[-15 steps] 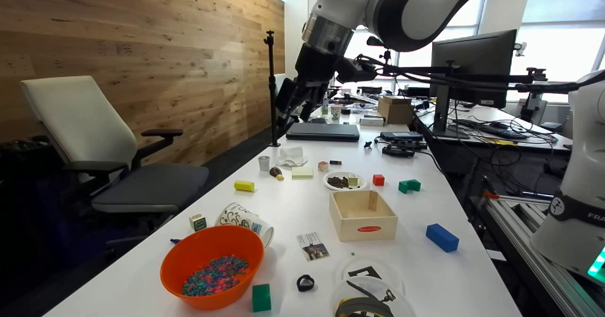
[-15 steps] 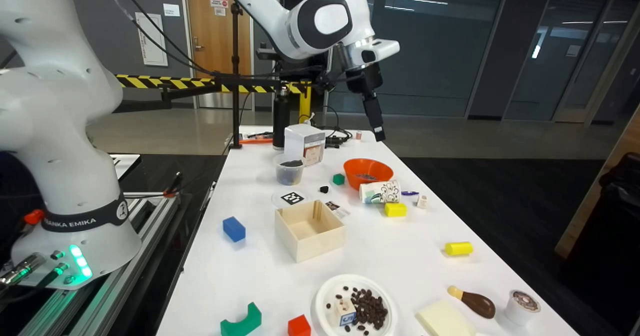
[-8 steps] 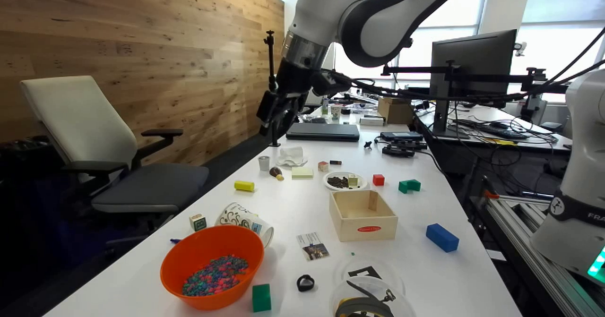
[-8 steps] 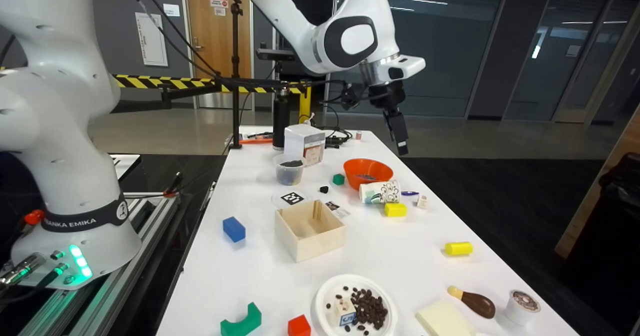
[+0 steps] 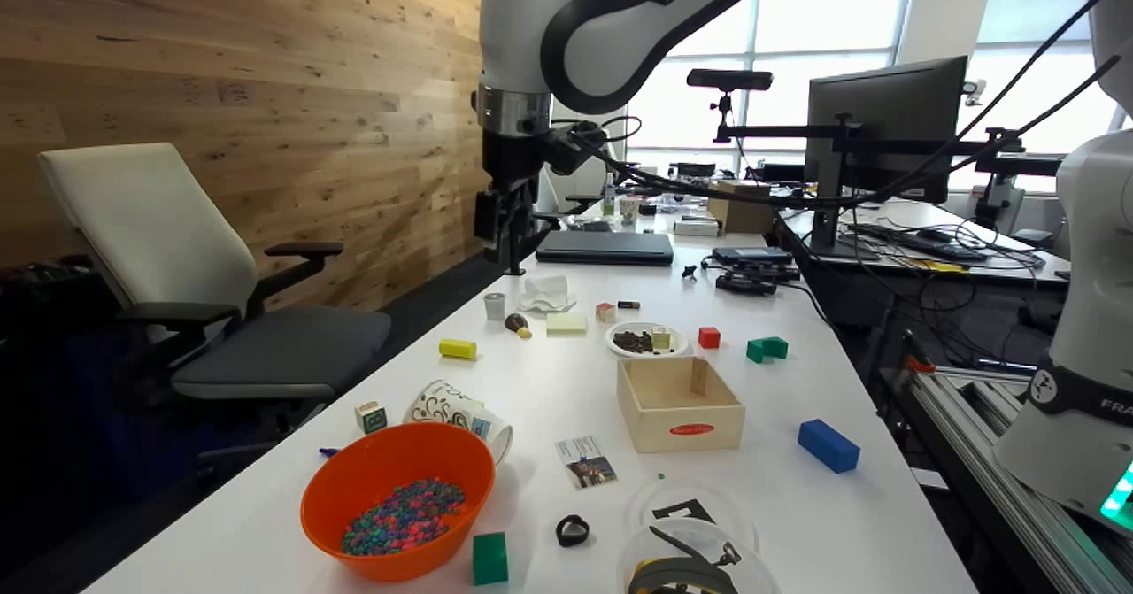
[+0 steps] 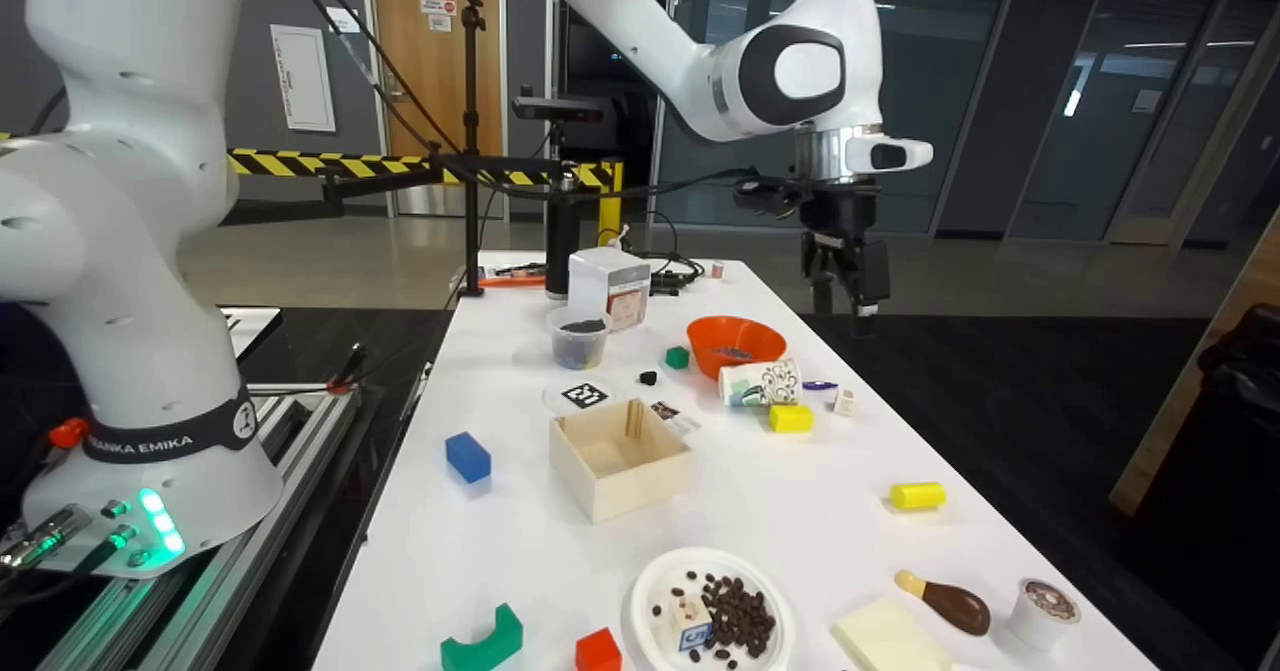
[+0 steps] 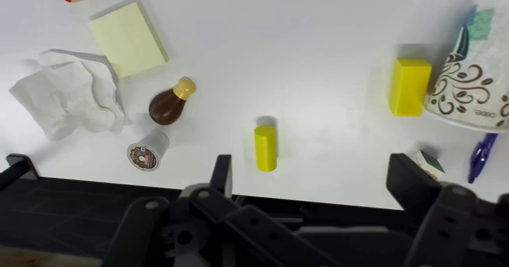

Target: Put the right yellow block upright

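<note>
The black gripper [image 7: 312, 173] hangs in the air, well above the level of the white table [image 7: 326, 52], pointing down, its jaws spread wide and released. Reading the wrist view as a clock centred between the fingertips, the closest thing I can see is a yellow cylinder [image 7: 265, 149], lying on its side at ten o'clock, within the span of the jaws and nearer the nine-o'clock one. A letter cube [image 7: 428, 164] sits at three, partly hidden by the tip on that side. Farther off, between one and two, a yellow oblong block [image 7: 408, 90] lies flat beside a tipped-over paper cup [image 7: 473, 68]; whether they touch I can't tell. Nor can I say for sure which yellow piece is the right one: in the wrist view the yellow oblong block is the right-hand one, while in an exterior view it is the yellow cylinder [image 6: 917, 496], below the gripper between five and six o'clock, with the yellow oblong block [image 6: 790, 418] near seven.

Beyond these, in the wrist view, come a brown-and-tan bulb-shaped piece [image 7: 166, 107] at ten, a coffee pod [image 7: 153, 149] at nine, a purple pen [image 7: 481, 155] at three, then a pale notepad [image 7: 129, 40] at ten and crumpled paper [image 7: 71, 100] between nine and ten. In an exterior view a wooden box [image 6: 645, 489] stands near eight.
</note>
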Robot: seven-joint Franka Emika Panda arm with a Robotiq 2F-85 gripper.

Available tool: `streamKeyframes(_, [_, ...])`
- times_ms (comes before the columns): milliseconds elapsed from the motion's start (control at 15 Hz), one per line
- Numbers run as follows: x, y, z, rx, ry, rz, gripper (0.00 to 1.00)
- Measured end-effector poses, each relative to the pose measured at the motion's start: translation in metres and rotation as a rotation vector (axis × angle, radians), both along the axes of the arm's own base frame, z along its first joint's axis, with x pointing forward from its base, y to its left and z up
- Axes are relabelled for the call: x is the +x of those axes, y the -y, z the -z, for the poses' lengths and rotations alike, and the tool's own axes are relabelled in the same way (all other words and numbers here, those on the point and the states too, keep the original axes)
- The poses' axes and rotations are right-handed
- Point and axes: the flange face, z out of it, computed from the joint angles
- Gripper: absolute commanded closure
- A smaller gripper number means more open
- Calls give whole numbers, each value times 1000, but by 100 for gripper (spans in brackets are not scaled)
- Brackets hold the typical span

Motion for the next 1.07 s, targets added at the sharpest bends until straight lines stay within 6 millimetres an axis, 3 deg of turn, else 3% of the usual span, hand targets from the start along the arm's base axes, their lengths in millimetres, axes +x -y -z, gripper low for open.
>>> streamKeyframes(200, [11, 2, 5, -10, -21, -10, 0])
streamKeyframes(733, [13, 2, 6, -13, -26, -15, 0])
streamKeyframes(1067, [27, -1, 22, -21, -74, -59, 0])
